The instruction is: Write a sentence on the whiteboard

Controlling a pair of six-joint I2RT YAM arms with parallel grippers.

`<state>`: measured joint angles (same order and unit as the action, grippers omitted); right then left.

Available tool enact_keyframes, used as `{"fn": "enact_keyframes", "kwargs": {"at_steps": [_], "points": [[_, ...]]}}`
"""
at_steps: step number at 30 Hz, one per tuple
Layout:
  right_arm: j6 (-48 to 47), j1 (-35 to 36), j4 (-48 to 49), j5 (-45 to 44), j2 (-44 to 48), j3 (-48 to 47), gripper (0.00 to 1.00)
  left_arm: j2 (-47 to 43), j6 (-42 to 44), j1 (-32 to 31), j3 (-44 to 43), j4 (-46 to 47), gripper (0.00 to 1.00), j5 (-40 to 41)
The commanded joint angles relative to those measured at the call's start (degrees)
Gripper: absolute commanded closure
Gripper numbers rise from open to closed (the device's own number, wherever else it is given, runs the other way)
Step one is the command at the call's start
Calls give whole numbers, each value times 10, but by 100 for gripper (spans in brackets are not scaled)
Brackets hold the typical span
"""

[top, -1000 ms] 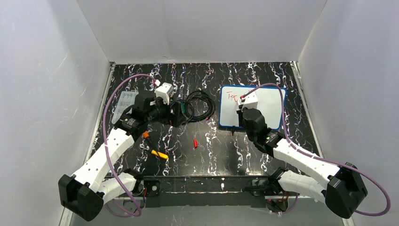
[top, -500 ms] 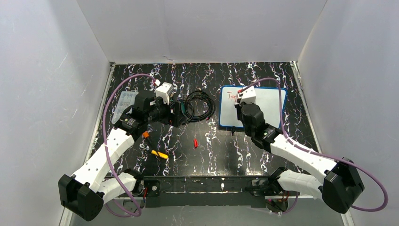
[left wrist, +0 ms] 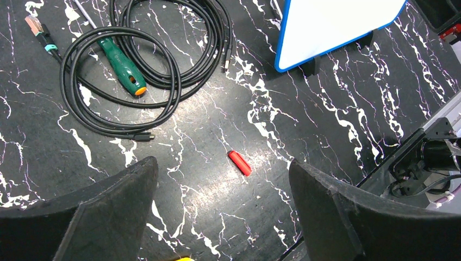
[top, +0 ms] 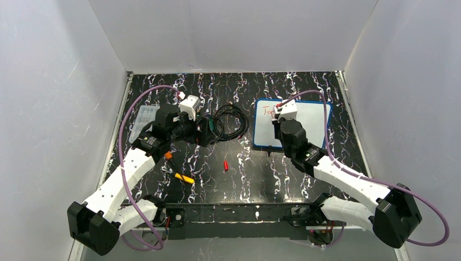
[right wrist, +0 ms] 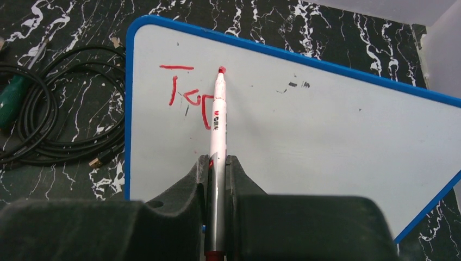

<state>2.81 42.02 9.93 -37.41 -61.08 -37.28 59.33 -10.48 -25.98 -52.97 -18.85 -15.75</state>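
The whiteboard (top: 312, 122) with a blue frame lies at the back right; it also shows in the right wrist view (right wrist: 326, 130) and its corner in the left wrist view (left wrist: 331, 27). Red lettering (right wrist: 187, 95), a "T" and a few more strokes, stands at its top left. My right gripper (right wrist: 217, 163) is shut on a white marker (right wrist: 217, 125) whose red tip rests at the board just right of the strokes. My left gripper (left wrist: 223, 206) is open and empty above the table, with a red marker cap (left wrist: 240, 162) lying below it.
A coiled black cable (top: 228, 122) and a green-handled screwdriver (left wrist: 125, 70) lie left of the board. A small clear plastic box (top: 142, 118) sits at the far left. An orange and yellow tool (top: 179, 174) and the red cap (top: 225, 165) lie near the front.
My right gripper has moved the marker toward the board's top edge. The left arm has not moved.
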Motion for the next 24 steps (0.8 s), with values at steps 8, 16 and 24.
{"fn": "enact_keyframes", "kwargs": {"at_steps": [8, 16, 24], "points": [[41, -3, -33, 8, 37, 34, 99, -18, 0, 2, 5, 3, 12, -12], [53, -3, -58, 12, 43, 41, 99, -21, 0, 2, 6, 3, 12, -11], [52, -2, -77, 0, 73, 35, 99, -23, -1, 2, 6, 4, 12, -13]]}}
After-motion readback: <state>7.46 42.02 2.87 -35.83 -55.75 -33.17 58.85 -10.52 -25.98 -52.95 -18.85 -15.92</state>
